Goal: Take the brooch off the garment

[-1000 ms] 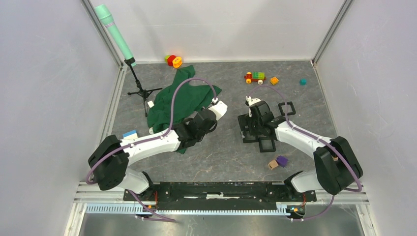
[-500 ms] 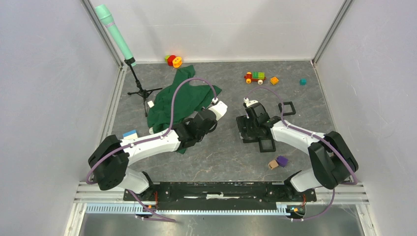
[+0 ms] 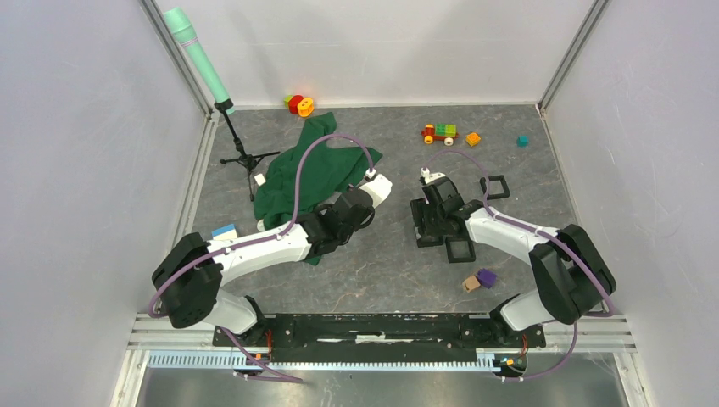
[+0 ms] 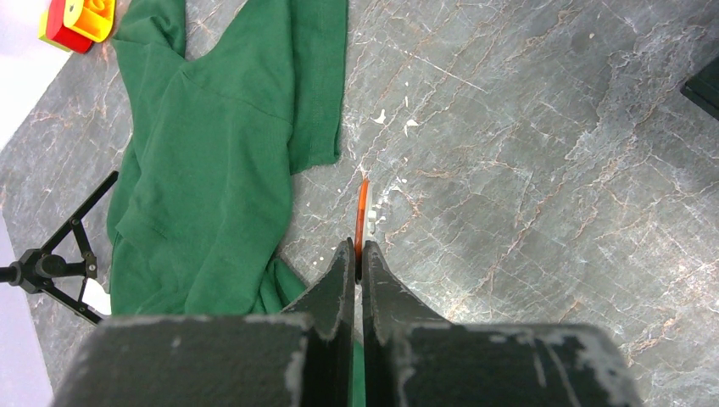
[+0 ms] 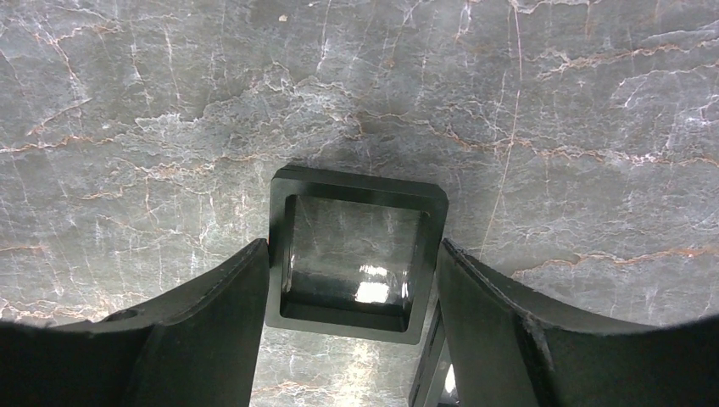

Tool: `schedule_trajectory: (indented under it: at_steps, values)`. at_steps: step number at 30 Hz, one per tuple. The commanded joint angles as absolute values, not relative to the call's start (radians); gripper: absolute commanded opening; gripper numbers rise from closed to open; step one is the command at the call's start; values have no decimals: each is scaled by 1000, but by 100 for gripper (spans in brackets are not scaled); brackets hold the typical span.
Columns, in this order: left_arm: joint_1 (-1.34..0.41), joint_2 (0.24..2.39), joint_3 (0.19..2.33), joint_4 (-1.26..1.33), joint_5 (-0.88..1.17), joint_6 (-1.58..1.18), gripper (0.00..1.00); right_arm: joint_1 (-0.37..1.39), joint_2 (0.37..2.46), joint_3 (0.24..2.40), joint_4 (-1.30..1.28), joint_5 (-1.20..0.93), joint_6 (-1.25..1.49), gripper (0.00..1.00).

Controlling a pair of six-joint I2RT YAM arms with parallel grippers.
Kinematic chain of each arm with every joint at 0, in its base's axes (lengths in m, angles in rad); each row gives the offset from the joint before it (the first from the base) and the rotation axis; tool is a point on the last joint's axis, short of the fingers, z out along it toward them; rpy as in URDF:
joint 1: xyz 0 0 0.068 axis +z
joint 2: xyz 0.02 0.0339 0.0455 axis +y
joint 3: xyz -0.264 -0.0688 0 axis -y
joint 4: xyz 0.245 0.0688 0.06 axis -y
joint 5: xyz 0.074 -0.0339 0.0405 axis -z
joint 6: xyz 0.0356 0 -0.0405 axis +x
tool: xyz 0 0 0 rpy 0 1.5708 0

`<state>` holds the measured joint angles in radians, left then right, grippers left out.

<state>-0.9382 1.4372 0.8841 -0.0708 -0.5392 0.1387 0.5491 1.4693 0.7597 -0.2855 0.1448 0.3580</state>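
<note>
The green garment point(image 3: 314, 170) lies crumpled at the back left, and it also shows in the left wrist view point(image 4: 212, 153). My left gripper point(image 3: 368, 195) point(image 4: 357, 254) is shut on a thin piece held over bare table just right of the cloth. That piece, seemingly the brooch point(image 4: 362, 212), shows edge-on as orange-red with a tiny white bit at its side. My right gripper point(image 3: 437, 206) point(image 5: 354, 246) is open. Its fingers stand on either side of a black square frame point(image 5: 356, 180) that lies on the table.
More black square frames point(image 3: 462, 248) point(image 3: 495, 186) lie around the right gripper. A microphone tripod point(image 3: 242, 157) stands left of the garment. A toy train point(image 3: 439, 132), small blocks point(image 3: 473, 138) point(image 3: 485, 277) and a red-yellow toy point(image 3: 298, 104) lie about.
My right gripper has shifted a little to the left over the black frames. The left arm has not moved.
</note>
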Motion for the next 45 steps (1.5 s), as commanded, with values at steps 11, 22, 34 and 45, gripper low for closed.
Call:
schedule_trajectory:
  at_steps: [11, 22, 34, 45]
  values:
    - [-942, 1391, 842, 40, -470, 158, 2, 552, 1344, 765, -187, -81, 410, 68]
    - [-945, 1263, 454, 670, -202, 368, 2, 501, 1332, 654, 27, -413, 537, 67]
    - [-948, 1210, 409, 536, 7, 478, 2, 424, 1407, 546, 340, -658, 731, 65]
    - [-947, 1281, 316, 748, 73, 583, 2, 402, 1490, 441, 636, -782, 949, 63]
